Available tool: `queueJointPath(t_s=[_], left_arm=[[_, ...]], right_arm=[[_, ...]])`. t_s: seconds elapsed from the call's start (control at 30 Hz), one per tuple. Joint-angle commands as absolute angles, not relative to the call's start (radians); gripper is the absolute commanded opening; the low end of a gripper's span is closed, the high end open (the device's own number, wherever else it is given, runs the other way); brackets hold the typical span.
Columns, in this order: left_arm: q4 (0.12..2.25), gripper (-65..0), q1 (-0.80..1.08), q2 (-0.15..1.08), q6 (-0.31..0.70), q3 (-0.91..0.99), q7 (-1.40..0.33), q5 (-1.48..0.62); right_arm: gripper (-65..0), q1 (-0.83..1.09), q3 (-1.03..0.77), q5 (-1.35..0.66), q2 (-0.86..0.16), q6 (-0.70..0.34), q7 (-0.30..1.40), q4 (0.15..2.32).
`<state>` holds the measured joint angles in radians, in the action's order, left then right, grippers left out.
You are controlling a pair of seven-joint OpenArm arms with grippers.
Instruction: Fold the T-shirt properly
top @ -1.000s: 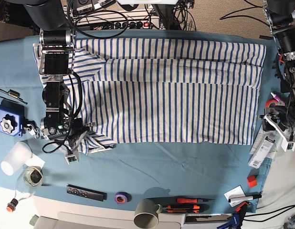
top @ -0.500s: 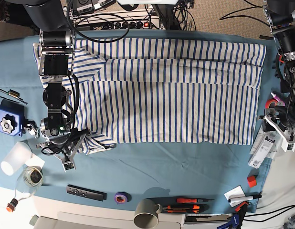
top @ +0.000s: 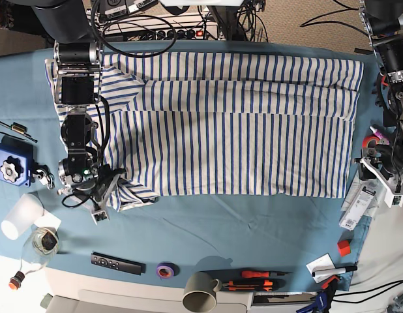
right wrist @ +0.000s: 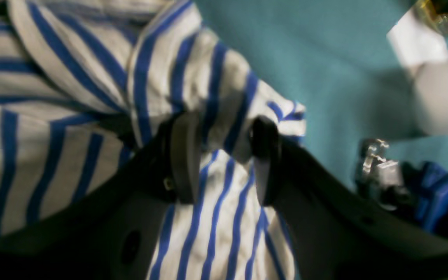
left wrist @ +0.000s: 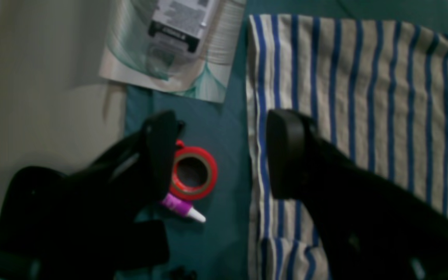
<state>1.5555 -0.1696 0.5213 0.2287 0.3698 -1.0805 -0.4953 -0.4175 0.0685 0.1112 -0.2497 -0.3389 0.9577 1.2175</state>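
The striped T-shirt lies flat on the teal cloth, folded lengthwise. My right gripper is over its sleeve at the left. In the right wrist view the gripper has its jaws partly open, with bunched sleeve fabric between and under the fingers. My left gripper is at the shirt's right edge. In the left wrist view it is open and empty, one finger over the hem, the other over a red tape roll.
A purple tube and a packet lie by the tape. A blue device, a white cup and a bottle stand at the left. A remote, purple tape, a mug and cutters line the front edge.
My right gripper swung a little toward the front left, then came back onto the sleeve. The shirt and the left arm have not moved.
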Motion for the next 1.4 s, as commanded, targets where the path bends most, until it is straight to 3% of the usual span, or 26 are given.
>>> queueJointPath(t_s=[0.0, 0.27, 0.33, 0.43, 0.57, 0.67, 0.83, 0.9, 1.0, 1.13, 1.2, 1.37], left_arm=[[1.571, -28.1, -0.191, 0.542, 0.229, 0.377, -1.061, -0.503], [1.571, -28.1, -0.191, 0.543, 0.229, 0.377, -1.057, -0.503], [1.571, -28.1, -0.191, 0.542, 0.229, 0.377, -1.057, -0.503], [1.571, -28.1, -0.191, 0.543, 0.229, 0.377, -1.058, -0.503], [1.571, -28.7, -0.191, 0.542, 0.229, 0.377, -1.054, -0.519], [1.571, -36.7, -0.192, 0.54, 0.258, 0.375, -1.04, -0.563], [1.571, -60.4, -0.195, 0.496, 0.274, 0.375, -0.939, -0.543], [1.571, -65.0, -0.198, 0.479, 0.274, 0.375, -0.888, -0.504], [1.571, -64.3, -0.204, 0.465, 0.287, 0.375, -0.855, -0.455], [1.568, -43.0, -0.212, 0.463, 0.319, 0.339, -0.83, -0.408], [1.557, -35.9, -0.219, 0.463, 0.307, 0.293, -0.792, -0.344], [1.441, -35.3, -0.291, 0.463, 0.22, 0.151, -0.788, -0.241]], right_arm=[[-42.4, -0.449, 0.065, 0.12, -0.26, -0.334, 0.921, 1.216], [-42.5, -0.449, 0.065, 0.124, -0.26, -0.315, 0.848, 1.175], [-48.0, -0.449, 0.065, 0.124, -0.26, -0.31, 0.851, 1.175], [-64.9, -0.449, 0.065, 0.125, -0.26, -0.299, 0.863, 1.175], [-65.0, -0.455, 0.065, 0.125, -0.261, -0.269, 0.905, 1.185], [-65.0, -0.458, 0.064, 0.133, -0.261, -0.26, 0.911, 1.215], [-65.0, -0.458, 0.064, 0.131, -0.261, -0.26, 0.946, 1.291], [-65.0, -0.458, 0.064, 0.131, -0.261, -0.26, 0.97, 1.319], [-65.0, -0.458, 0.064, 0.131, -0.261, -0.26, 0.997, 1.336], [-65.0, -0.458, 0.064, 0.131, -0.264, -0.26, 1.006, 1.336], [-65.0, -0.458, 0.064, 0.131, -0.263, -0.26, 1.007, 1.336], [-65.0, -0.458, 0.064, 0.128, -0.263, -0.26, 1.024, 1.336]])
